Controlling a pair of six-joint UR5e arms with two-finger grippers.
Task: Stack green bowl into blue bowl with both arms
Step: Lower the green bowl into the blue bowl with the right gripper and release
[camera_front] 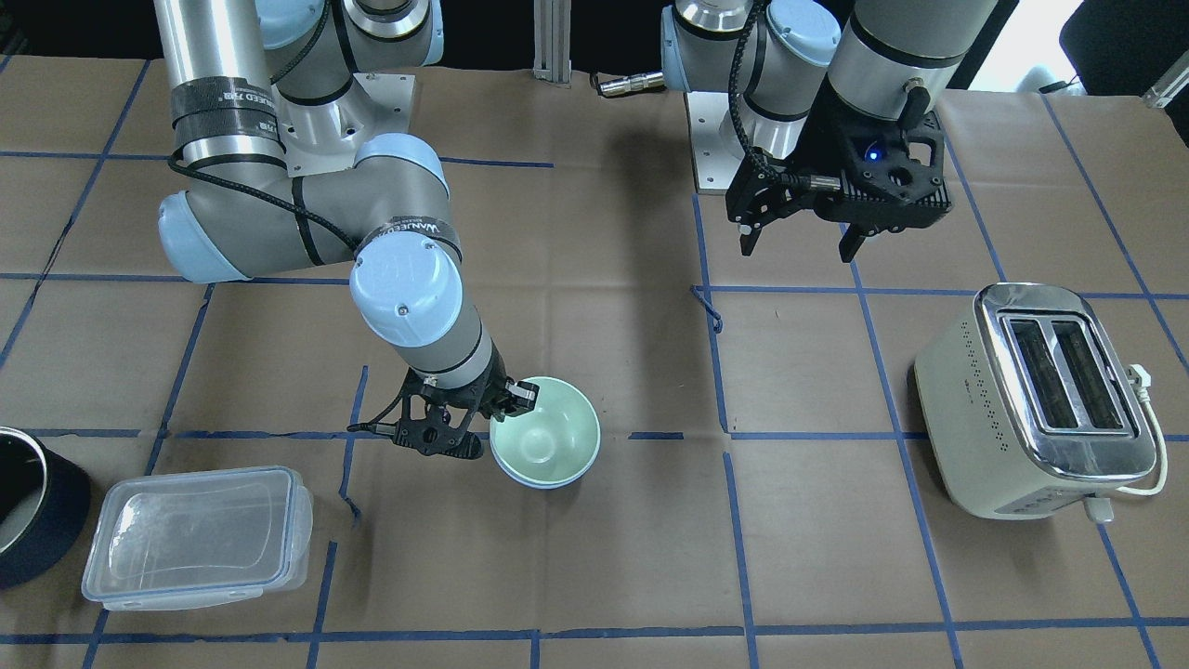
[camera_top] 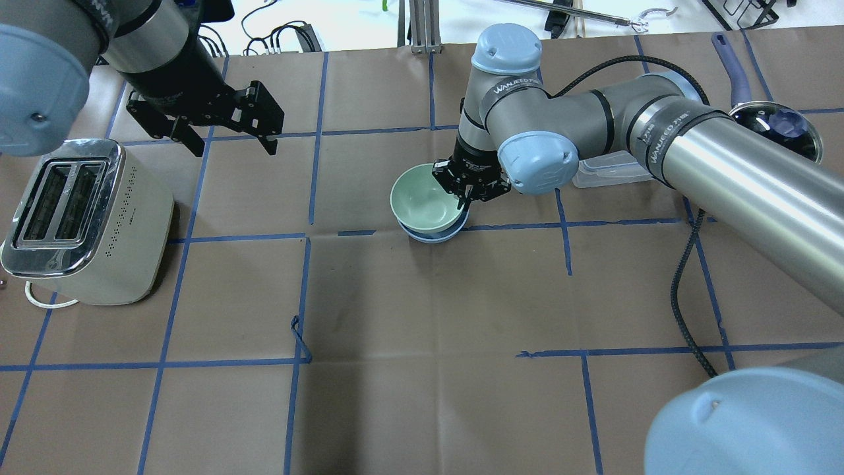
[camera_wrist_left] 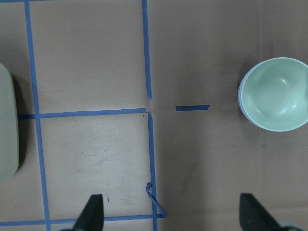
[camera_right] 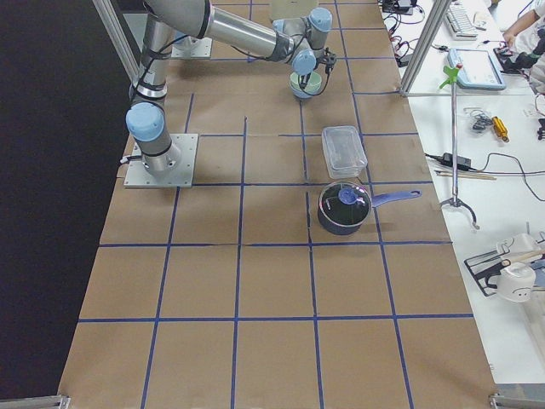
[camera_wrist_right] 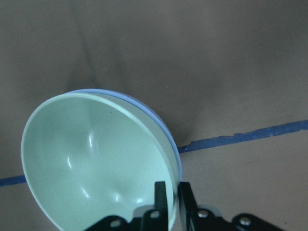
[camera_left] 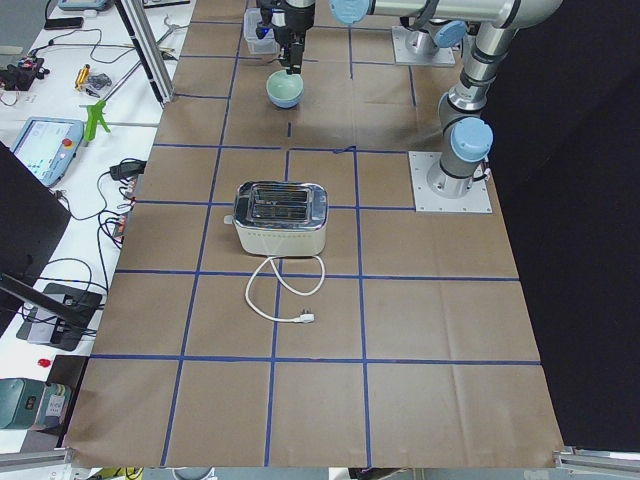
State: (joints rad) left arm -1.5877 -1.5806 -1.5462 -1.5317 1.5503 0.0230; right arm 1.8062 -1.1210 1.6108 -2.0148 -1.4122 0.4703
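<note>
Green bowl (camera_top: 422, 201) sits inside the blue bowl (camera_top: 432, 236) near mid-table, beside a blue tape line. From overhead the blue shows only as a thin crescent under the green's near edge.

Right wrist view: blue rim (camera_wrist_right: 144, 103) peeks out along one side of the green bowl (camera_wrist_right: 91, 163). The right gripper (camera_wrist_right: 172, 190) has its fingers nearly together, pinching the bowl wall, one finger inside the green bowl and one outside. Cannot tell whether the blue rim is caught in the pinch too.

Front view: right gripper (camera_front: 506, 398) is at the bowl's edge and the left gripper (camera_front: 799, 251) hangs above the table, fingers spread wide, holding nothing.

Left wrist view: only its two spread fingertips (camera_wrist_left: 94, 211), with the nested bowls well off toward the upper right.

Toaster (camera_front: 1031, 400) stands near the left arm. Clear lidded box (camera_front: 195, 534) lies on the right arm's side. Right side view alone shows the whole dark pot (camera_right: 343, 209) and its handle
</note>
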